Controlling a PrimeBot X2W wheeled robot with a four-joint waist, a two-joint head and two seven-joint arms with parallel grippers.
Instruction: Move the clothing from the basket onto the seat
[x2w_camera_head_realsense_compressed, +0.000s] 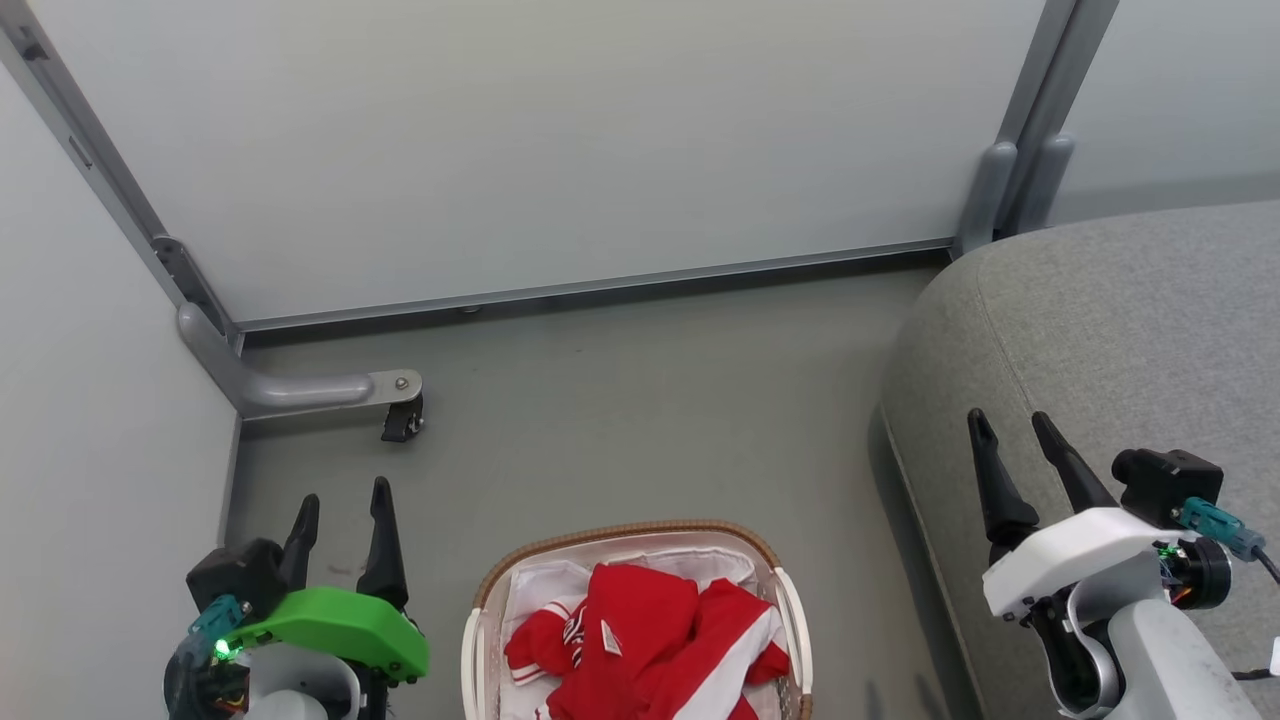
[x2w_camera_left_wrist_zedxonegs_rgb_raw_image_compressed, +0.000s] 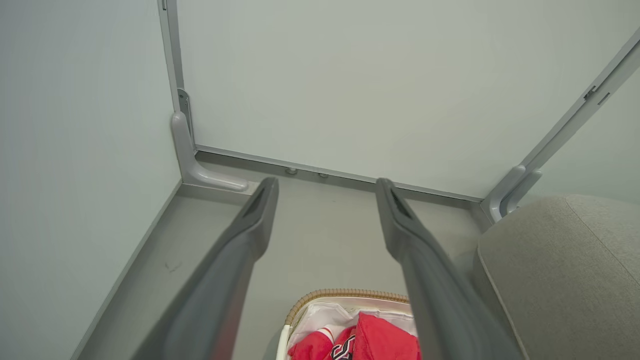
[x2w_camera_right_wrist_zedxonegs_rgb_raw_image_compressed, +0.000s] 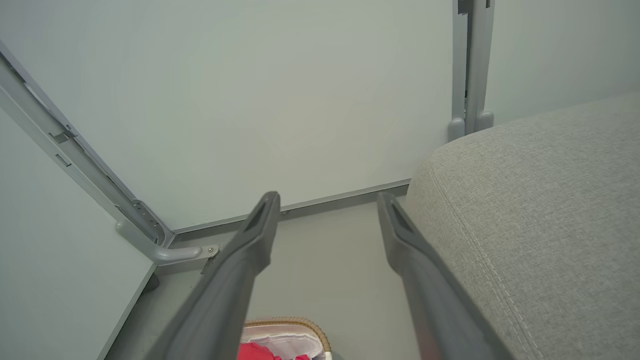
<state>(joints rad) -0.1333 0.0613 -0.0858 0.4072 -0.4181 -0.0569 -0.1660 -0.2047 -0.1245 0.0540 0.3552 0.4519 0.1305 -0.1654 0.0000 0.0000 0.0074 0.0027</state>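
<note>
The red-and-white clothing (x2w_camera_head_realsense_compressed: 645, 640) lies crumpled in the basket (x2w_camera_head_realsense_compressed: 480, 625), a white oval one with a brown woven rim, on the floor at the bottom middle of the head view. The grey seat (x2w_camera_head_realsense_compressed: 1100, 330) fills the right side. My left gripper (x2w_camera_head_realsense_compressed: 342, 500) hangs open to the left of the basket, nothing between its fingers. My right gripper (x2w_camera_head_realsense_compressed: 1012, 423) stands open over the seat's front edge, also holding nothing. In the left wrist view the clothing (x2w_camera_left_wrist_zedxonegs_rgb_raw_image_compressed: 370, 342) and basket rim (x2w_camera_left_wrist_zedxonegs_rgb_raw_image_compressed: 345, 294) show between the fingers, with the seat (x2w_camera_left_wrist_zedxonegs_rgb_raw_image_compressed: 565, 270) at right. The right wrist view shows the seat (x2w_camera_right_wrist_zedxonegs_rgb_raw_image_compressed: 540, 210) and basket (x2w_camera_right_wrist_zedxonegs_rgb_raw_image_compressed: 295, 325).
Pale partition walls (x2w_camera_head_realsense_compressed: 560, 140) close off the back and left. A grey metal foot with a black caster (x2w_camera_head_realsense_compressed: 400, 420) sticks out from the left corner onto the grey floor (x2w_camera_head_realsense_compressed: 640, 420). Another upright post (x2w_camera_head_realsense_compressed: 1010, 180) stands at the seat's back corner.
</note>
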